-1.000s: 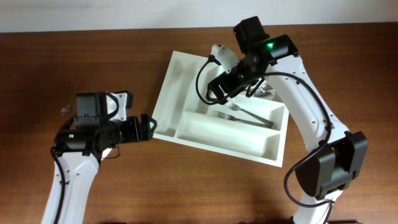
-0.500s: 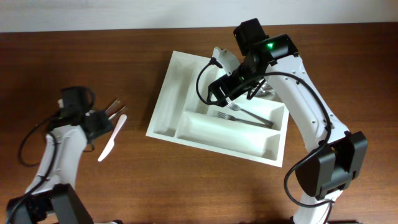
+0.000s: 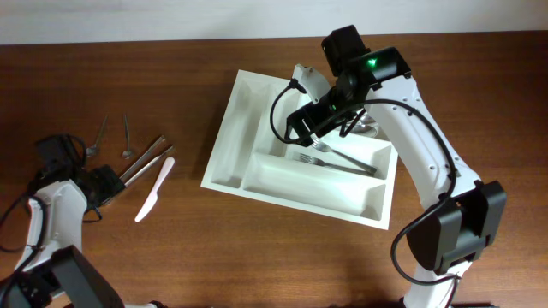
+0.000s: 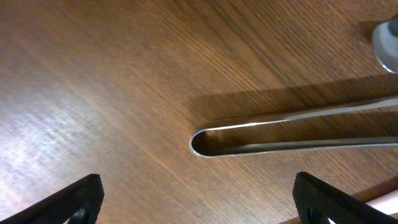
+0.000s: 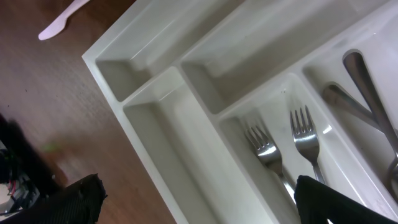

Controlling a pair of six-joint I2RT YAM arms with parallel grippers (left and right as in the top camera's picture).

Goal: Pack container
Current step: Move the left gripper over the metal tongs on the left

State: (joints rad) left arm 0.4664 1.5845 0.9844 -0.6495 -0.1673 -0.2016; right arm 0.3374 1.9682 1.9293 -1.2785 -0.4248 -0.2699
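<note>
The container, a large white cutlery tray, lies in the middle of the table. Two forks lie in a long compartment, and spoons lie in the compartment behind it. My right gripper hovers open and empty over the middle of the tray. The right wrist view shows the tray, the forks and the spoons beneath the right gripper. My left gripper is open and empty low over the table. It sits at the closed end of metal tongs.
On the table left of the tray lie the tongs, a white plastic knife and two small metal utensils. The knife also shows in the right wrist view.
My left arm has swung from beside the tray's left edge out to the far left and down to the tongs. This uncovered the loose cutlery. My right arm has not moved.
</note>
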